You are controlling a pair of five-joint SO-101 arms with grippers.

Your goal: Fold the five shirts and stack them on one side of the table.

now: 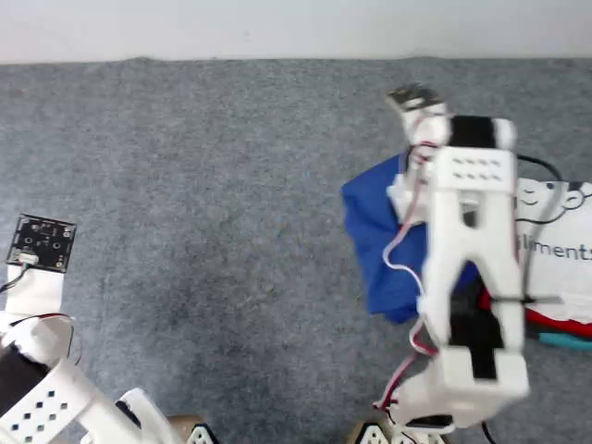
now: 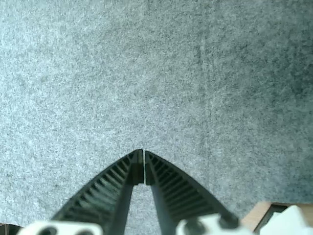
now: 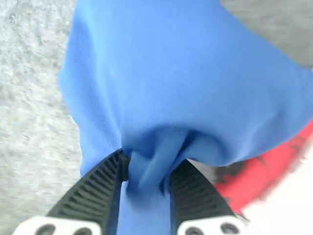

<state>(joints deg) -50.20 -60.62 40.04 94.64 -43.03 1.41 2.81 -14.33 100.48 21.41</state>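
Pinching a bunched fold of the blue shirt [image 3: 186, 88], my right pincer [image 3: 149, 165] is closed down to a narrow gap packed with cloth, at the right side of the table [image 1: 203, 185]. The shirt hangs from that pincer above the table, its edge close to a red shirt [image 3: 264, 166] and beside a white shirt [image 1: 555, 240] that sit nearer the table's right side, with a strip of teal cloth [image 1: 566, 340] under them. My left pincer [image 2: 145, 154] is fully closed on nothing, tips touching, above grey felt at the near left corner.

The fabric looks thin, light and limp. It puckers where I squeeze it and sags away on both sides, so I judge it will trail and flop open rather than hold a crease. A single pinch in mid-cloth gathers the layers unevenly. A hem or corner, taken by both pincers well apart, should give a straighter fold line. The smooth weave could slide out of a shallow bite, though the ribbing on my jaws ought to help. The felt looks grippy, so dragging may rumple whatever lies underneath.

Room is generous on one side, with grey felt stretching across the middle and left, enough to spread the shirt flat. The right is tight: the pile runs out of the high view, and I cannot tell how near the table's brink is. The far edge meets a pale wall [image 1: 277, 28].
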